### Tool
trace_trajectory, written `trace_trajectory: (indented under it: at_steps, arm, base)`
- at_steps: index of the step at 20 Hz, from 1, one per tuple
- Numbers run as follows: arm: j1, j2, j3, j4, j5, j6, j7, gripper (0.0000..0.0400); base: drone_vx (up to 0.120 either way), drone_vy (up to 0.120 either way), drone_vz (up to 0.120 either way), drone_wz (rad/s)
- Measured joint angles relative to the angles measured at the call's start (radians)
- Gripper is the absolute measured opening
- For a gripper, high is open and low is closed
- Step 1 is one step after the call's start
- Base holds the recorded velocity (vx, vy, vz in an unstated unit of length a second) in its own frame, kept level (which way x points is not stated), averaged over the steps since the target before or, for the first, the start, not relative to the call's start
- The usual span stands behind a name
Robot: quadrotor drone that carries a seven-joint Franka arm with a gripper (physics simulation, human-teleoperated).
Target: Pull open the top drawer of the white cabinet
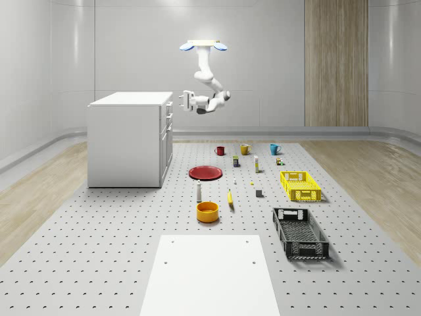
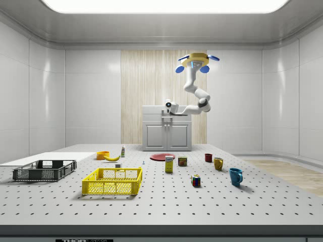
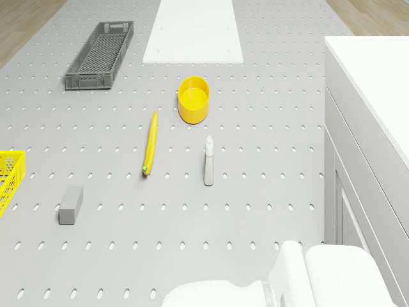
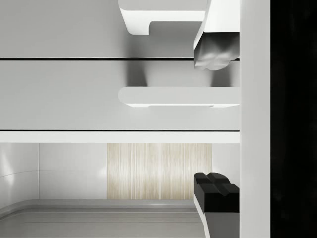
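The white cabinet (image 1: pixel 125 141) stands on the left of the pegboard floor, drawers facing the whole-scene view's right. The drone (image 1: pixel 204 45) hovers above and in front of that face, its arm bent down toward it. My gripper (image 1: pixel 179 100) is level with the top drawer (image 1: pixel 168 107), a short gap from its front. In the wrist view the gripper (image 4: pixel 215 121) is open. The top drawer's handle (image 4: pixel 178 96) lies between the two fingertips, one by the seam under that drawer, the other beyond the cabinet's top edge. In the side view the gripper (image 2: pixel 168 112) overlaps the cabinet (image 2: pixel 167 133).
On the floor before the cabinet lie a red plate (image 1: pixel 205 172), a yellow bowl (image 3: pixel 193 99), a banana (image 3: pixel 150 142), a small bottle (image 3: pixel 208 161) and a grey block (image 3: pixel 71 204). Mugs, a yellow crate (image 1: pixel 300 185) and a dark crate (image 1: pixel 300 232) sit further right.
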Motion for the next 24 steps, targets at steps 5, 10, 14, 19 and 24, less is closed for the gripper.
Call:
trace_trajectory:
  at_steps: [5,10,14,19,24]
  arm:
    - [0.005,0.037,0.037,0.015,0.056,0.009,-0.022,0.0305]
    - [-0.012,0.057,0.07,0.037,0.079,0.0,-0.012,0.0305]
    - [-0.03,0.067,0.091,0.05,0.089,-0.012,-0.002,0.0305]
    - [-0.048,0.084,0.116,0.06,0.112,-0.023,-0.005,0.0305]
    - [-0.07,0.097,0.138,0.071,0.128,-0.036,-0.001,0.0305]
  base:
    - [0.0,0.0,0.0,0.0]
    - [0.0,0.0,0.0,0.0]
    - [0.0,0.0,0.0,0.0]
    - [0.0,0.0,0.0,0.0]
    - [0.0,0.0,0.0,0.0]
